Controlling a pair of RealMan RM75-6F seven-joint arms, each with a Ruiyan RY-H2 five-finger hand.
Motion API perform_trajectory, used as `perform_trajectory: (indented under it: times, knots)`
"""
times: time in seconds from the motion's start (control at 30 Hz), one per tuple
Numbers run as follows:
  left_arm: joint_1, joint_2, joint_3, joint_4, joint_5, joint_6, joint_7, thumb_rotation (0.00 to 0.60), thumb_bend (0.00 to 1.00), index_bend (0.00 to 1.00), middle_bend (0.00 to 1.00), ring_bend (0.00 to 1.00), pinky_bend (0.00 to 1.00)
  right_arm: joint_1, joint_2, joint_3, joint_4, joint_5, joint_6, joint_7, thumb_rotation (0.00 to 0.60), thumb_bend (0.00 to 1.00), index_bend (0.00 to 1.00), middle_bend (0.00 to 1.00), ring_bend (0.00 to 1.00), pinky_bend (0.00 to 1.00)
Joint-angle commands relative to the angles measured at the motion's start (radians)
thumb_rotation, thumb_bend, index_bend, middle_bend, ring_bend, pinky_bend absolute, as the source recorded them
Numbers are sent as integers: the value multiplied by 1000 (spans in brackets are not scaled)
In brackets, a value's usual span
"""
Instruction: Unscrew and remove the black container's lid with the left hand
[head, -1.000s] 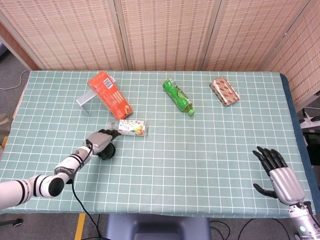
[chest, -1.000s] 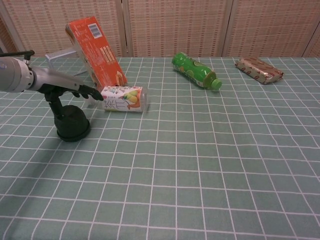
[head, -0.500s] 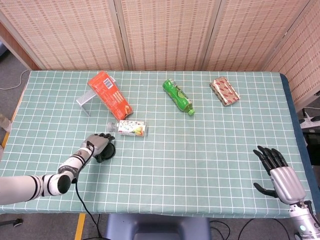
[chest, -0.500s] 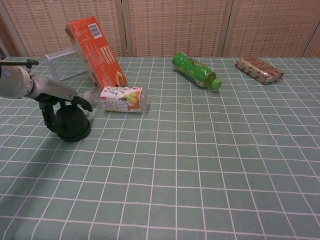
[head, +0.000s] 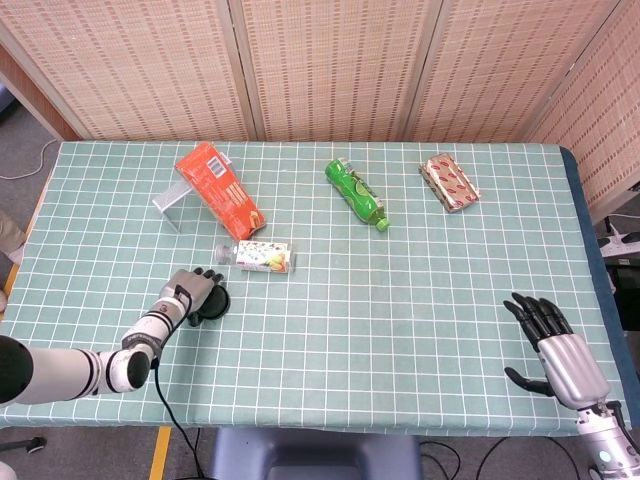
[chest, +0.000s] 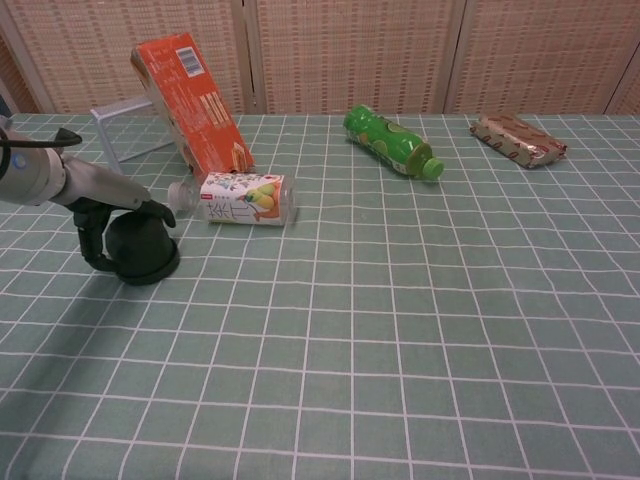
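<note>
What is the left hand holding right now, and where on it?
The left hand grips the black container from above, its fingers curled around the top, where the lid is. The right hand holds nothing.

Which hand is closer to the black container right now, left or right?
Left. The left hand is on top of the black container, fingers curled over it. The right hand sits open, far across the table near its right edge.
</note>
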Motion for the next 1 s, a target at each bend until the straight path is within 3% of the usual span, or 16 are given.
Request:
perform_trajectory:
  times: [0.03, 0.2, 0.43, 0.63, 0.8, 1.0]
  knots:
    - [-5, -6, 5, -2, -7, 7, 6, 600, 339, 134, 104, 121, 351, 0, 3, -1, -1, -3, 4, 5, 600, 132, 0, 0, 0, 0]
    - [0, -7, -3, -2, 5, 6, -2, 600, 335, 187, 146, 137, 334, -1, 2, 0, -1, -1, 6, 7, 600, 133, 0, 0, 0, 0]
    - [2, -8, 2, 8, 32, -33, -5, 600, 335, 97, 139, 138, 339, 0, 1, -1, -2, -1, 4, 6, 600, 133, 0, 0, 0, 0]
    - [-20, -23, 14, 37, 13, -67, -7, 600, 335, 128, 153, 142, 339, -1, 0, 1, -3, 2, 6, 3, 600, 133, 0, 0, 0, 0]
    - [-28, -31, 24, 51, 18, -89, -19, 600, 337, 259, 231, 198, 373, 0, -1, 1, -4, 5, 2, 5, 600, 133, 0, 0, 0, 0]
    - [-28, -30, 29, 48, 33, -84, -29, 600, 346, 472, 439, 330, 474, 1, -1, 2, -4, 6, 2, 5, 600, 132, 0, 0, 0, 0]
